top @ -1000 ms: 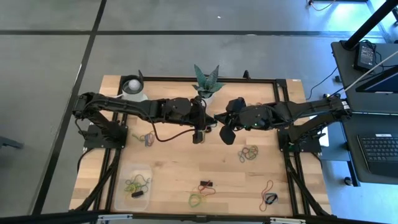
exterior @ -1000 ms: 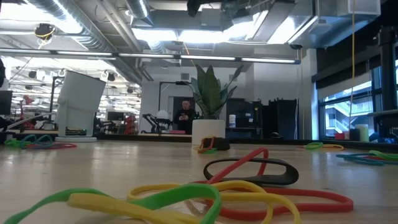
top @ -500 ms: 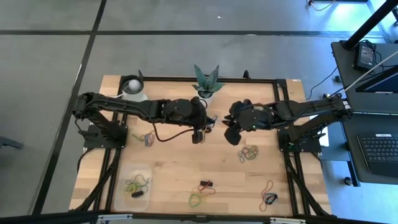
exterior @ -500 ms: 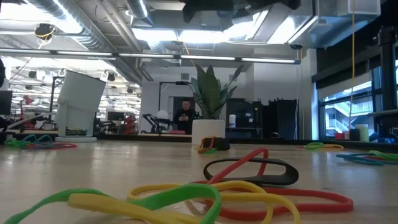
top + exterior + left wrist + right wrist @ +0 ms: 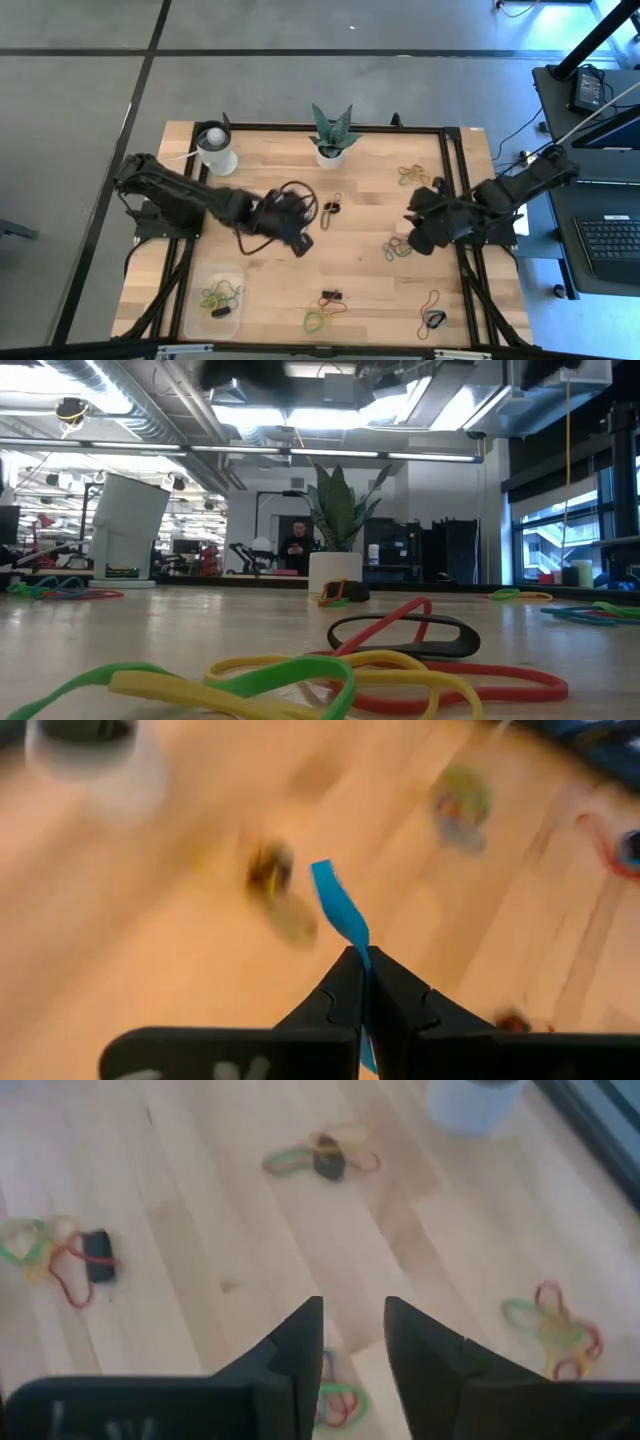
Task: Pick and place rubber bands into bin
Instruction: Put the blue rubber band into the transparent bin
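Pinching a limp blue rubber band (image 5: 338,910) by its strand, the left end effector (image 5: 362,982) is closed; right end effector (image 5: 353,1342) gapes empty.

Coloured rubber bands (image 5: 400,246) are scattered in small clusters across the surface; several are held in the clear bin (image 5: 196,305) at near left.

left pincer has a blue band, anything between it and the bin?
Nothing visible. The left pincer, shut on a blue rubber band, is over bare wood above and right of the bin in the high view. The bin's top is open, holding a few bands.
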Controlling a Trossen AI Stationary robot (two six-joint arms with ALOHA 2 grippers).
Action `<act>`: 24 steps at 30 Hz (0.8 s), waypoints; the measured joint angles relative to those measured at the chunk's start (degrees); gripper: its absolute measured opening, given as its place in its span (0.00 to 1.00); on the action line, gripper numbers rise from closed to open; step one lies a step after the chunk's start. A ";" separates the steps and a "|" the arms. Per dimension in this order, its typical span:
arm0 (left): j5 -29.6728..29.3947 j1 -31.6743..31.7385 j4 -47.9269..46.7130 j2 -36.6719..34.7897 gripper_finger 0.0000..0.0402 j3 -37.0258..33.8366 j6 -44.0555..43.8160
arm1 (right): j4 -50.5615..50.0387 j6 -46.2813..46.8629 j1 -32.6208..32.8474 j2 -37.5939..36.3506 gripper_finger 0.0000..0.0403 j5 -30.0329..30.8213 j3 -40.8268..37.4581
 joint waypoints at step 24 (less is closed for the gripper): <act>31.64 -31.01 -24.70 14.40 0.03 0.59 -69.68 | 31.63 4.56 2.71 -4.41 0.28 -10.57 -28.69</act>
